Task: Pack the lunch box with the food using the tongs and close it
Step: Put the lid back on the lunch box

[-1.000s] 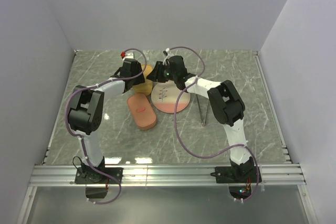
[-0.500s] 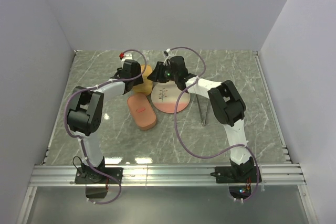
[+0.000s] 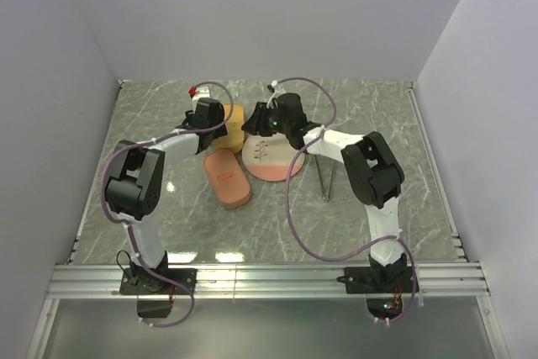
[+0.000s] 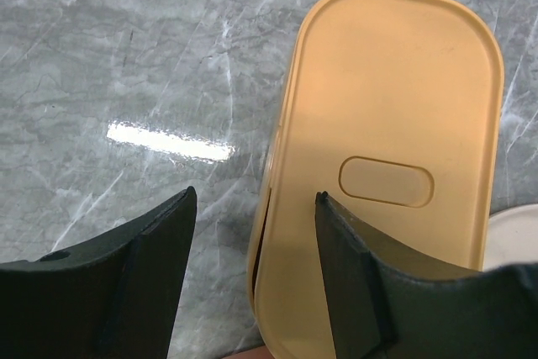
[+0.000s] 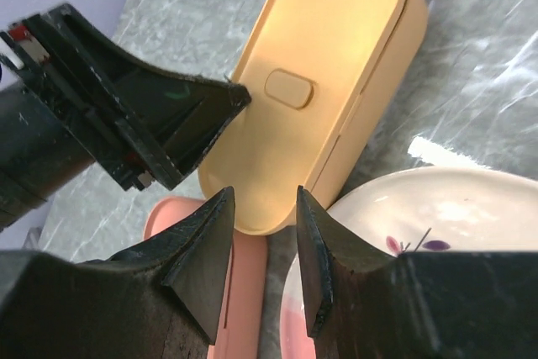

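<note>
Since a second ago your right arm (image 3: 370, 166) has swung its elbow out to the right. Its claw has slid a little to the right with it. Your left arm (image 3: 134, 178) has barely shifted, and nothing lying on the bench (image 3: 395, 174) has moved.

You have a grey marble bench carrying everything. The round cream-and-pink plate (image 3: 273, 166) sits mid-bench. Just beside it on the left lies a pink oblong piece (image 3: 227, 178), set at a slant.

The lunch box (image 4: 395, 107) is yellow-orange and oblong, with its lid on. It lies behind the pink piece, at the plate's far left, with your two claws on either side of it.

The tongs (image 3: 328, 176) lie flat on the bench to the right of the plate, well apart from both claws.

Your left claw (image 4: 255, 199) stands wide and grips nothing. It straddles the box's long left edge, with one finger over the lid and the other over bare bench. You cannot tell whether it touches the lid.

Your right claw (image 5: 264, 195) is parted more narrowly and also has nothing between its fingers. It hangs over the end of the box nearest the plate and the pink piece.
</note>
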### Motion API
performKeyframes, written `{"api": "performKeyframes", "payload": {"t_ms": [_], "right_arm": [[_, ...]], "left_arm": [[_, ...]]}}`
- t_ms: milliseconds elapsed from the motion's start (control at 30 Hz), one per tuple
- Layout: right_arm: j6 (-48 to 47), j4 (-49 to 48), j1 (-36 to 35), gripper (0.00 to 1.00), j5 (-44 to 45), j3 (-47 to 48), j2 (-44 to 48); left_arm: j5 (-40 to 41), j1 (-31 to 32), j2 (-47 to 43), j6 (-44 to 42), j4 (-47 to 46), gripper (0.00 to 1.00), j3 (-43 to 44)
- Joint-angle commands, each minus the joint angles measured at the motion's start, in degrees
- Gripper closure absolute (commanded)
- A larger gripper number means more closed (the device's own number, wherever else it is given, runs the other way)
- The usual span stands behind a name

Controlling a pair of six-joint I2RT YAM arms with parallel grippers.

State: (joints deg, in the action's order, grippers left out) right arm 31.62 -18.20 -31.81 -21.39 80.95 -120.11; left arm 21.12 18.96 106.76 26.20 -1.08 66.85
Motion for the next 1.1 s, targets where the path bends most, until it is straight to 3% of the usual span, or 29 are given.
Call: {"api": "performKeyframes", "payload": {"t_ms": [0,167,367,500,1067], "right_arm": [[-1.91,-0.97,0.52,0.57,3.1,0.0,3.49],[-3.31,4.21,0.43,0.57,7.32,4.21,-0.73],[-3.93,5.54,0.35,0.81,8.99,6.06,-3.19],[-4.46,6.85,-0.26,0.89,9.7,7.99,-4.42],[-6.57,10.02,-3.17,0.9,10.49,7.21,-4.69]], "left_arm": [[1.64,0.2,-2.34,-0.53,0.38,0.36,0.22],[1.11,0.2,-2.26,-0.97,0.2,0.36,0.56],[1.9,0.2,-0.41,-1.41,0.64,0.37,1.88],[2.08,0.11,-0.68,-1.76,0.29,0.38,1.97],[0.41,-1.12,2.05,-2.2,0.73,0.38,3.9]]}}
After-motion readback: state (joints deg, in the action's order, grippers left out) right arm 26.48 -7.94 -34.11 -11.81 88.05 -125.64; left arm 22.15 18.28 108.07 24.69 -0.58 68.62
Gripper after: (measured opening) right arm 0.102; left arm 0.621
